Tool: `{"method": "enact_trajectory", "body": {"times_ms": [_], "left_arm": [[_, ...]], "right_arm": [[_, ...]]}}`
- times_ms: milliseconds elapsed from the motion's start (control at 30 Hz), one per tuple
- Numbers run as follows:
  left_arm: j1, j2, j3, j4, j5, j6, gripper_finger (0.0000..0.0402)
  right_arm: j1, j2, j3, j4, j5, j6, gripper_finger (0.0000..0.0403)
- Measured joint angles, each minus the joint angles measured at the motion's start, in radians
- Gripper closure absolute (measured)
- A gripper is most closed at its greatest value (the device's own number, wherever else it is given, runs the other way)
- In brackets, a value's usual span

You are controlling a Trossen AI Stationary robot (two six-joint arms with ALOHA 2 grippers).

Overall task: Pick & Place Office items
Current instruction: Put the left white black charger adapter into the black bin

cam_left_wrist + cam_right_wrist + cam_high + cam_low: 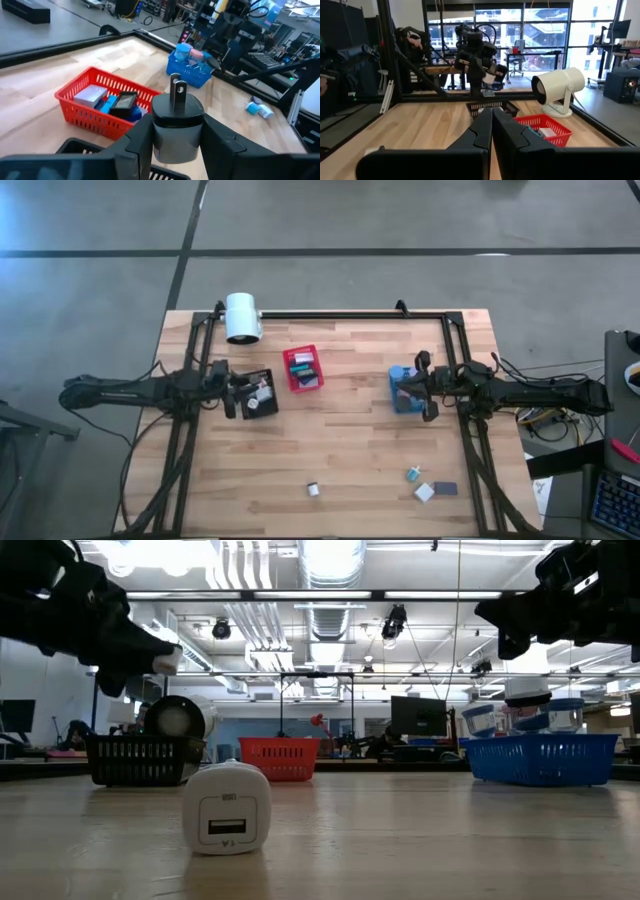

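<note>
My left gripper hangs above the black bin, shut on a white plug adapter with two metal prongs. In the low view it is at upper left, with the adapter's white end showing. My right gripper is shut and empty, raised above the blue bin. On the near table lie a white charger block, a teal piece, a white block and a dark block. My left gripper pinches the plug adapter's round body between its two fingers, one on each side. The prongs point away from the wrist. The adapter is lifted clear, above the black bin's rim.
The red bin stands between the black and blue bins and holds grey, blue and black pieces. The blue bin holds round containers. A big white cylinder sits near the far left edge. A black frame rims the table.
</note>
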Motion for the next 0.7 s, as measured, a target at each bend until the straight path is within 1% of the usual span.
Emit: {"method": "enact_trajectory", "body": {"times_ms": [100, 200, 367, 467, 533, 633, 700], "left_arm": [[0.001, 0.001, 0.051, -0.006, 0.0, 0.035, 0.0273], [0.002, 0.025, 0.149, -0.055, -0.013, 0.07, 0.0273], [0.001, 0.106, 0.377, -0.267, -0.087, 0.11, 0.0273], [0.001, 0.176, 0.511, -0.416, -0.139, 0.105, 0.0273], [0.001, 0.23, 0.59, -0.498, -0.151, 0.094, 0.0273], [0.001, 0.306, 0.678, -0.597, -0.153, 0.085, 0.0273], [0.001, 0.351, 0.718, -0.634, -0.153, 0.082, 0.0273]], "right_arm": [[0.0, 0.001, 0.0, 0.001, 0.0, 0.0, 0.0394], [0.0, 0.001, 0.0, 0.002, 0.0, 0.0, 0.0394], [0.0, 0.0, 0.0, 0.003, 0.0, -0.002, 0.0394], [0.0, 0.0, 0.0, 0.003, 0.0, -0.002, 0.0394], [0.0, 0.0, 0.0, 0.003, 0.0, -0.002, 0.0394], [0.0, 0.0, 0.0, 0.003, 0.0, -0.003, 0.0394], [0.0, 0.0, 0.0, 0.003, 0.0, -0.003, 0.0394]]}}
